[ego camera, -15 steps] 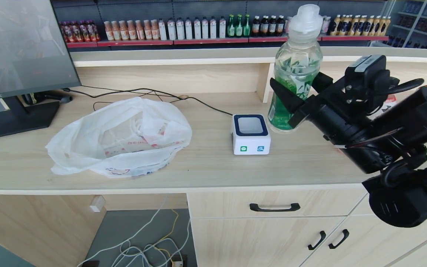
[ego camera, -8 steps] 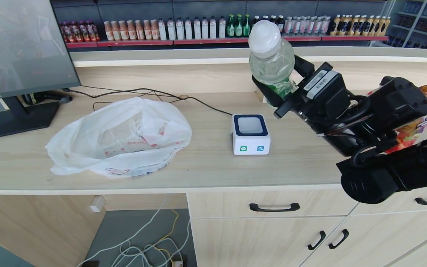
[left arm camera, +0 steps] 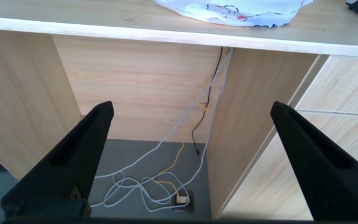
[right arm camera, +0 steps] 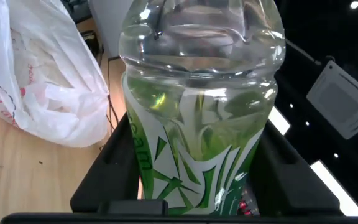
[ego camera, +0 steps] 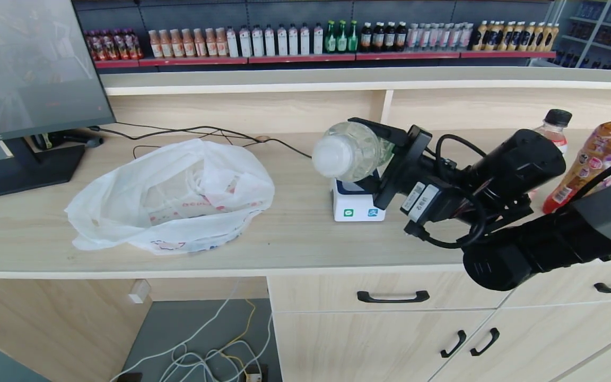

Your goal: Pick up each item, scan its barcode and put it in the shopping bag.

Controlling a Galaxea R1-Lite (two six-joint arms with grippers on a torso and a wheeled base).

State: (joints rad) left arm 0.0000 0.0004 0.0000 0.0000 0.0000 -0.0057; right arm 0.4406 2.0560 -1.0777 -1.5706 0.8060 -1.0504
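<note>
My right gripper [ego camera: 369, 159] is shut on a clear bottle [ego camera: 348, 151] with a green label and a white cap. The bottle lies tipped on its side just above the white barcode scanner [ego camera: 357, 209], cap pointing towards the bag side. In the right wrist view the bottle [right arm camera: 197, 124] sits between the black fingers [right arm camera: 104, 180]. The white plastic shopping bag [ego camera: 173, 196] lies open on the counter left of the scanner. My left gripper [left arm camera: 191, 162] is open and holds nothing, low in front of the counter, facing the gap under it.
A black-capped bottle [ego camera: 555, 124] and an amber purple-capped bottle [ego camera: 592, 159] stand at the counter's right end. A monitor [ego camera: 24, 69] stands at the far left, with cables [ego camera: 204, 130] behind the bag. A raised ledge [ego camera: 337, 79] runs along the back.
The right gripper carried the bottle left and down from upright beside the scanner, tipping it onto its side over the scanner. The two bottles at the right came into fuller sight.
</note>
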